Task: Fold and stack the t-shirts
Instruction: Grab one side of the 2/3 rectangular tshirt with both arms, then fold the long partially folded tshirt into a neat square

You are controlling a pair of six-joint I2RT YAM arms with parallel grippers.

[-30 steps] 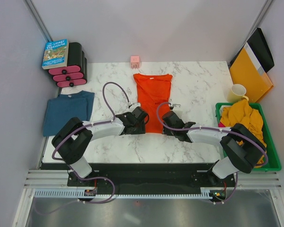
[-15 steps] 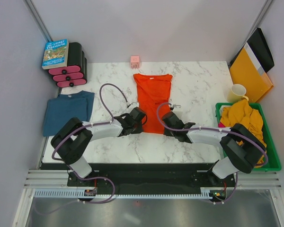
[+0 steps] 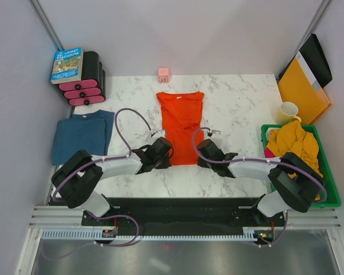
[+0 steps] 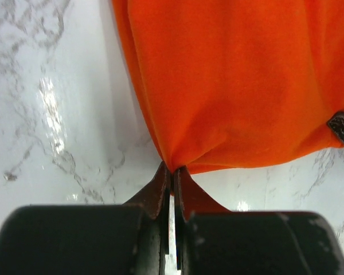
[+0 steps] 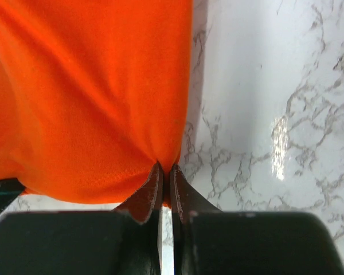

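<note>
Since the earlier frames, the orange t-shirt had been drawn nearer and slightly left across the marble table. Both arms had been pulled back toward the near edge. The left gripper was seen pinched tight on the shirt's near-left hem corner. The right gripper was clamped in the same way on the near-right corner, so that the cloth was puckered at each pinch.

The shirt was laid as a narrow strip in the middle of the table, its sides apparently already turned in. A crosswise fold was judged to be the step in hand.

One blue t-shirt was seen lying flat at the left edge, probably already folded and marking where the stack would be built. One mustard t-shirt was left crumpled in the green tray at the right, with one sliver of pink cloth beside it. Whether that was a whole shirt could not be told.

Roughly one garment was therefore judged done, one half-folded, and two untouched. Nothing had yet been stacked.
</note>
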